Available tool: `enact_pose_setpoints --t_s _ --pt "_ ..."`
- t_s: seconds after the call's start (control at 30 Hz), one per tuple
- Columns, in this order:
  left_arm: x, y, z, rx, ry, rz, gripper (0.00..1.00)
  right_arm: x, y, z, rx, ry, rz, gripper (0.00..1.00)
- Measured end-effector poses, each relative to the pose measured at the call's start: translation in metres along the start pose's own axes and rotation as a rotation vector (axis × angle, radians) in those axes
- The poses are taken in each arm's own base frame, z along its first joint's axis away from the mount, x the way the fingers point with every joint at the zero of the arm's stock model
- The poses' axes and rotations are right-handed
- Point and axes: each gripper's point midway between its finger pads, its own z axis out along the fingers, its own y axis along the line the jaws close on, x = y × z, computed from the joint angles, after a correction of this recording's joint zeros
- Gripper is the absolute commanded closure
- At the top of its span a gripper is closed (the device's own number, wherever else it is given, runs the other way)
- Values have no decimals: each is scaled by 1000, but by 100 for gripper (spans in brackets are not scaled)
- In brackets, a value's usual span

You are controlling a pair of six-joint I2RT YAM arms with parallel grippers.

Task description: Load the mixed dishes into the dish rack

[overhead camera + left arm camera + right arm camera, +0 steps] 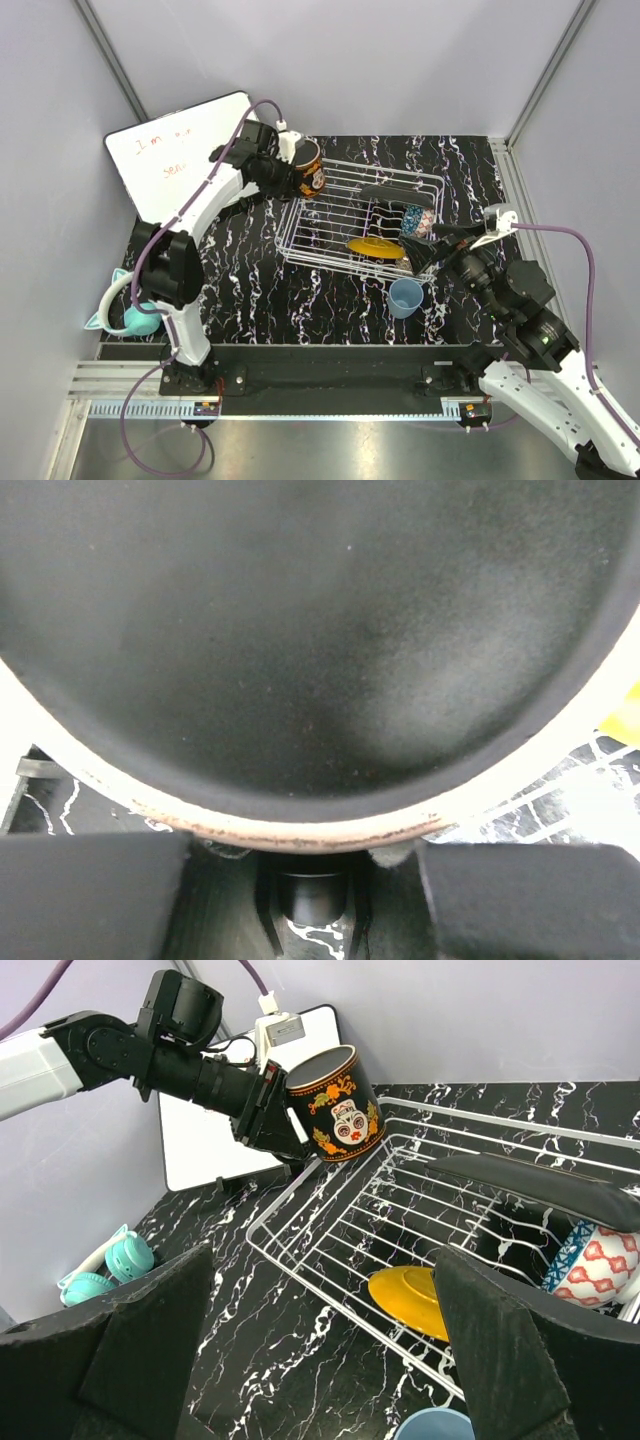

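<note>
Left jaws: closed on the handle side of the black-orange mug (335, 1103), no finger inside the mouth by the look of it.
Left gripper (265, 1110): slanting downward, carrying the mug partly tilted, mouth still upward, white face outward.
Mug's place: in the air above the far-left corner of the dish rack (290, 215), clear of the wires.
Right jaws: spread wide, nothing between them.
Right gripper (418, 256): hovering over the rack's near-right corner, high above the table.
Already in the rack: yellow plate (375, 247) standing on edge in the wires, blue patterned bowl (416, 221) at the right end.
Outside the rack: pale blue cup, upright on the table just beside the near rim.
Step in hand: probably placing the mug.
Next move: likely a short carry inward over a free slot, then lowering and opening; wires close by, so a risk of catching on them.
Right wrist view only: the mug's tilt, its gap above the rim, teal headphones (115, 1265) well apart on the left.
Left wrist view only: dark hollow and pale worn lip filling the picture; grip itself hidden.
</note>
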Motion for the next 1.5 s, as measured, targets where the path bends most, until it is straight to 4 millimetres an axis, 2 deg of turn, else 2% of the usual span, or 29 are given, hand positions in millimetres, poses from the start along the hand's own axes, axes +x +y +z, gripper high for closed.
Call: enact_pose_setpoints --t_s 0.2,0.47,0.6,0.77,0.9,1.23,1.5 --pt "-4 0 12 -29 9 52 100 5 -3 0 12 12 7 0" --pt "-15 -31 36 16 15 113 100 16 -6 1 22 37 23 0" --pt "-14 -42 40 34 22 129 100 22 -8 0 28 49 28 0" --pt "-14 -39 43 28 15 129 100 22 -8 -3 26 43 38 0" --pt "-8 -34 53 23 29 129 100 21 -8 -4 24 39 44 0" --pt "26 -20 102 22 131 127 100 24 -13 -6 48 49 48 0" --pt "20 -17 106 9 104 139 100 25 -13 -6 48 52 51 0"
